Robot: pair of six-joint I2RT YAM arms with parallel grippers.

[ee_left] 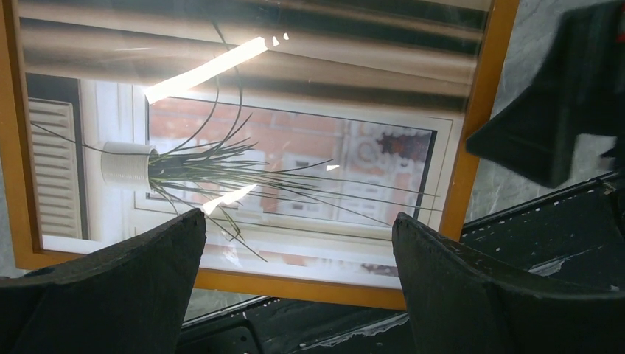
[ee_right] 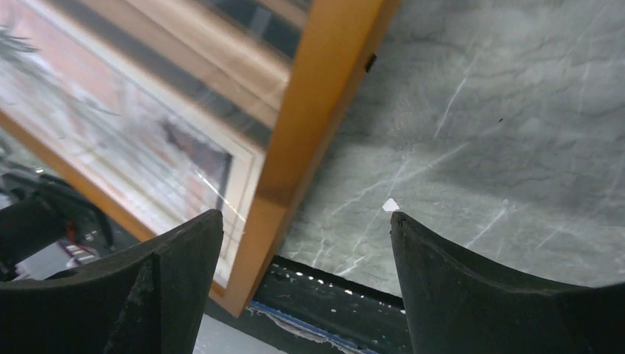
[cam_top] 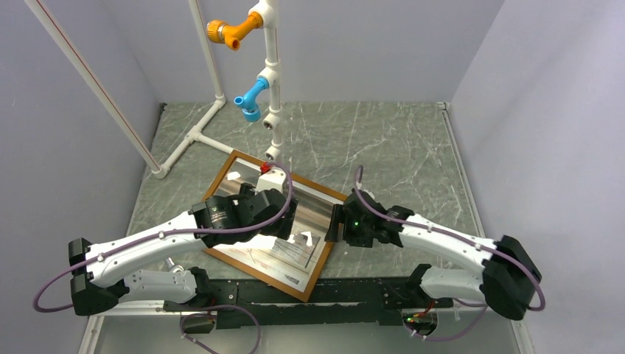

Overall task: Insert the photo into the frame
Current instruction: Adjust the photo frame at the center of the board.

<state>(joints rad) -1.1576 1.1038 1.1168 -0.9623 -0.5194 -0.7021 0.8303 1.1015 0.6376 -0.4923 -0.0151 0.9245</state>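
Observation:
The frame [cam_top: 250, 274] lies flat on the green marbled table, turned at an angle. The photo [cam_top: 295, 254] of the spiky potted plant shows face up inside it, with glare on it. My left gripper [cam_top: 289, 227] hovers over the middle of the frame, open and empty. In the left wrist view the photo [ee_left: 295, 155] fills the frame [ee_left: 479, 110], and my open left gripper [ee_left: 298, 225] sits over its near edge. My right gripper [cam_top: 335, 221] is open and empty at the frame's right edge. In the right wrist view it [ee_right: 306, 221] straddles the wooden rail [ee_right: 309, 125] beside the photo [ee_right: 125, 125].
A white pipe stand [cam_top: 269, 88] with orange [cam_top: 228, 31] and blue [cam_top: 250, 96] fittings rises behind the frame, and its foot [cam_top: 271, 177] is at the frame's far edge. A black rail [cam_top: 354, 302] runs along the near table edge. Grey walls close three sides.

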